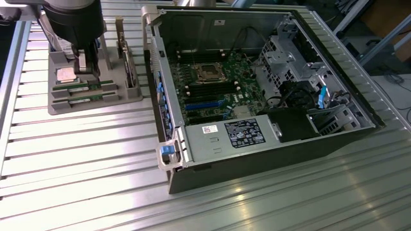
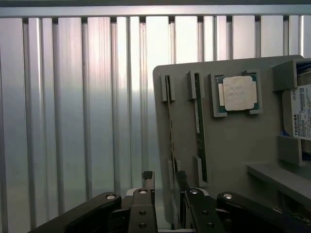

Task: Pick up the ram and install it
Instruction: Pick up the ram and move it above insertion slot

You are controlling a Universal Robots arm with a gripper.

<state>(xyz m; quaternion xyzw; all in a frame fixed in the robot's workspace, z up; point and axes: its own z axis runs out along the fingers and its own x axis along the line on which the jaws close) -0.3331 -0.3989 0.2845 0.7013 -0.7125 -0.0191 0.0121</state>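
Two green ram sticks stand on edge in a grey holder (image 1: pixel 122 94). One ram (image 1: pixel 80 89) lies just behind the other (image 1: pixel 80 100). My gripper (image 1: pixel 88 71) hangs over this holder, open and holding nothing. In the wrist view the gripper (image 2: pixel 165 180) has its fingertips (image 2: pixel 147 177) spread on either side of the thin ram (image 2: pixel 170 127) nearest the holder's edge. The second ram (image 2: pixel 198 131) sits one slot further in. The motherboard (image 1: pixel 215 86), with its dark memory slots (image 1: pixel 207 89), lies inside the open computer case.
The holder also carries a square silver CPU (image 1: pixel 66 73) (image 2: pixel 239 93) and a hard drive (image 1: pixel 130 62) (image 2: pixel 301 112) standing on edge. The open computer case (image 1: pixel 192 159) fills the exterior view's right. Everything rests on a ribbed aluminium table (image 1: pixel 83 159).
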